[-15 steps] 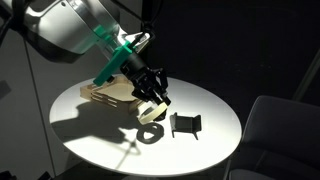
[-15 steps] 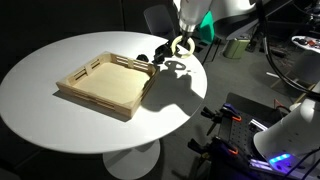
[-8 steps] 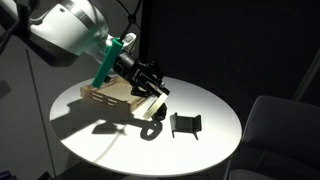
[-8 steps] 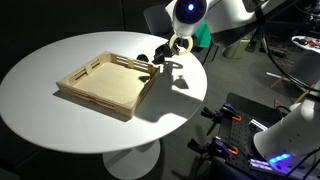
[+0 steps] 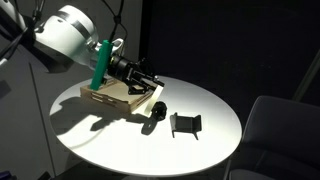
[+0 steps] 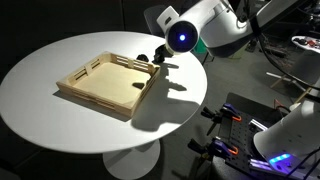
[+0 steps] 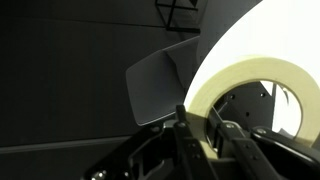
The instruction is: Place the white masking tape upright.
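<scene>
The wooden tray (image 5: 118, 97) lies close by your tool (image 5: 152, 87), at its 8 o'clock, so you can't go low there. A small black round thing (image 5: 156, 112) sits at 6 o'clock and a black bracket (image 5: 185, 123) at 4 o'clock. Past the bracket, the surface (image 5: 218, 125) is bare and open.

White masking tape (image 7: 245, 72), thin cream ring, rim pinched in end effector (image 7: 197, 128)

The arm (image 5: 66, 36) leans over and slants down. Its gripper (image 7: 197, 130) has both fingers (image 7: 184, 140) pinched tight on the white masking tape (image 7: 245, 75).
</scene>
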### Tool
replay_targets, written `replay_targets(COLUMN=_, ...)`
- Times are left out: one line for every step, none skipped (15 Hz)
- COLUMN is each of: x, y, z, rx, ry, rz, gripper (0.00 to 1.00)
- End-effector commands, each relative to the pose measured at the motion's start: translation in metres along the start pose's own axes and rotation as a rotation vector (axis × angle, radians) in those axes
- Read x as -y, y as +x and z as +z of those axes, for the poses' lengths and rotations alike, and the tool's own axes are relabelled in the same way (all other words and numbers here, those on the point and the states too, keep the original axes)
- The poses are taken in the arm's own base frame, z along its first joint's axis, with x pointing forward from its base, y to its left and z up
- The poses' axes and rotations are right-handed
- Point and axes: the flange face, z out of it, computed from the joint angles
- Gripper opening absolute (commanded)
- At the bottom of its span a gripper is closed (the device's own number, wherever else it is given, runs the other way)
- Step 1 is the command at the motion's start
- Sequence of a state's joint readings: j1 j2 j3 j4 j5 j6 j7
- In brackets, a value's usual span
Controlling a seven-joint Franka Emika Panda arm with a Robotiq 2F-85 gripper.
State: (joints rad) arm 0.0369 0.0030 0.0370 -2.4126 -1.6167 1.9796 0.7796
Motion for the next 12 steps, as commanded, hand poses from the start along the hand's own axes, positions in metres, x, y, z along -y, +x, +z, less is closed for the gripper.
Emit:
replay_targets(x=0.011, y=0.005, z=-0.003, rx=-0.016, ry=-0.085, rz=-0.016, gripper=0.06)
replay_targets(x=0.017, y=0.005, z=-0.003, rx=-0.022, ry=-0.093, rz=-0.026, gripper=0.06)
replay_targets(x=0.022, y=0.006, z=-0.004, rx=-0.029, ry=-0.1, rz=-0.037, gripper=0.06)
replay_targets(x=0.028, y=0.007, z=-0.006, rx=-0.036, ry=-0.105, rz=-0.046, gripper=0.06)
replay_targets(x=0.033, y=0.008, z=-0.009, rx=-0.045, ry=-0.108, rz=-0.056, gripper=0.06)
replay_targets(x=0.038, y=0.009, z=-0.012, rx=-0.054, ry=-0.112, rz=-0.065, gripper=0.06)
replay_targets(x=0.043, y=0.01, z=-0.016, rx=-0.063, ry=-0.117, rz=-0.074, gripper=0.06)
replay_targets(x=0.048, y=0.011, z=-0.02, rx=-0.072, ry=-0.121, rz=-0.083, gripper=0.06)
replay_targets(x=0.053, y=0.012, z=-0.024, rx=-0.079, ry=-0.127, rz=-0.091, gripper=0.06)
replay_targets(x=0.059, y=0.013, z=-0.029, rx=-0.085, ry=-0.131, rz=-0.099, gripper=0.06)
replay_targets(x=0.063, y=0.014, z=-0.032, rx=-0.092, ry=-0.135, rz=-0.106, gripper=0.06)
replay_targets(x=0.067, y=0.014, z=-0.035, rx=-0.097, ry=-0.14, rz=-0.114, gripper=0.06)
